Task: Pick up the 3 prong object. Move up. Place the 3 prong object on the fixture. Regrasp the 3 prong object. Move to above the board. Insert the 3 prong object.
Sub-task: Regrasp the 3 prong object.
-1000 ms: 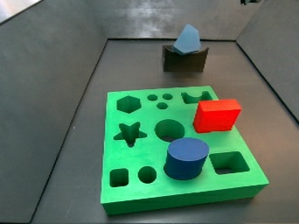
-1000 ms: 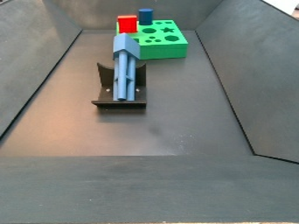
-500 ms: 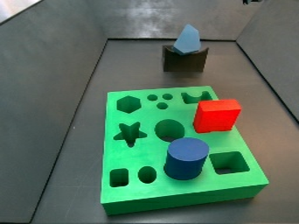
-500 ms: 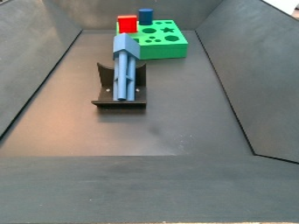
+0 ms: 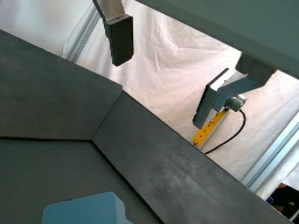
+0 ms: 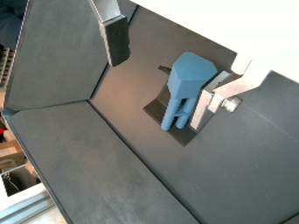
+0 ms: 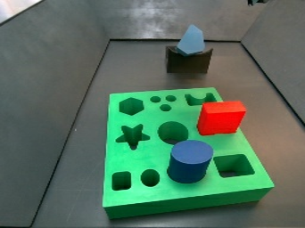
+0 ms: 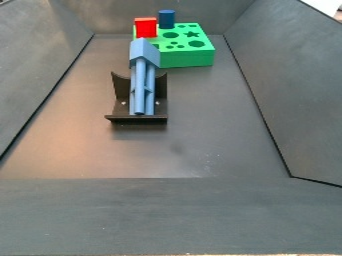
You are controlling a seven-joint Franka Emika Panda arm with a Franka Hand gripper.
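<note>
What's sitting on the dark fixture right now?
The slate-blue 3 prong object lies along the dark fixture. Their contact is visible. The gripper is open, apart from it.

The claw (image 6: 163,74) hangs high, fingers (image 6: 115,39) spread, holding nothing.

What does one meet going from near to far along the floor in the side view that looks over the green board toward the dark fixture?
Dark blue cylinder → red cube → fixture carrying the 3 prong object. The cylinder and cube stand on the board. The gripper is almost entirely outside this view.
</note>
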